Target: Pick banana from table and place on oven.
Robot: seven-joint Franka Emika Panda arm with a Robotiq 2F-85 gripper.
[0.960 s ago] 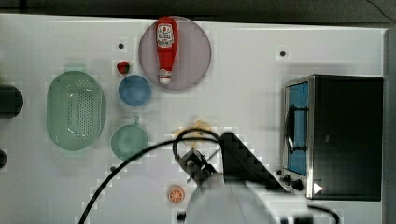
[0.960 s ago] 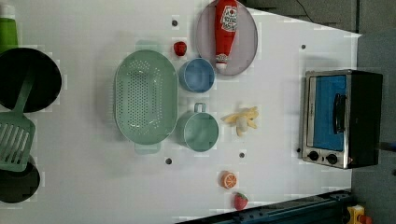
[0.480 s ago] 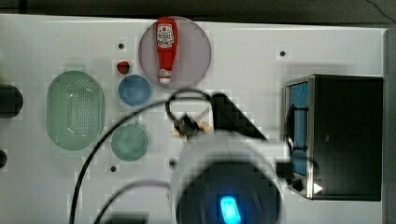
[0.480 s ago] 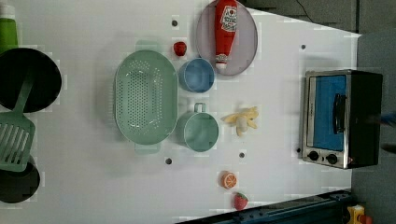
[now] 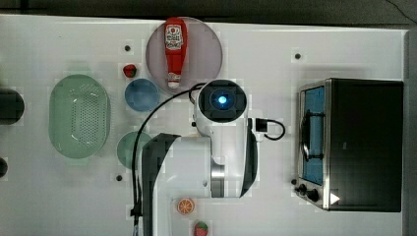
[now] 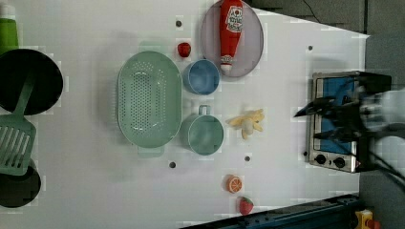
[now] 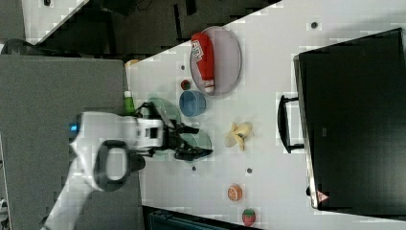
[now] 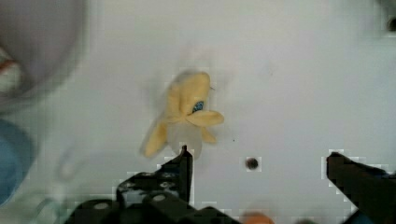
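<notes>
A: Going from the left view's left, where does the banana (image 6: 247, 122) sit?

B: On the white table (image 6: 95, 191), just right of the green mug (image 6: 204, 133) and well left of the oven (image 6: 336, 119). Its body lies roughly across the left view, with the peel strips splayed around it.

A: And the gripper (image 8: 259, 172)?

B: Spread wide and empty. In the wrist view one black finger (image 8: 184, 170) sits right by the banana's pale lower tip, the other far off to the side, so the banana lies off-centre, outside the gap rather than between the fingers.

A: So what does the next move depend on?

B: I'd judge shifting the gripper sideways until the banana is centred, then closing across its narrow body, not along its length.
</notes>
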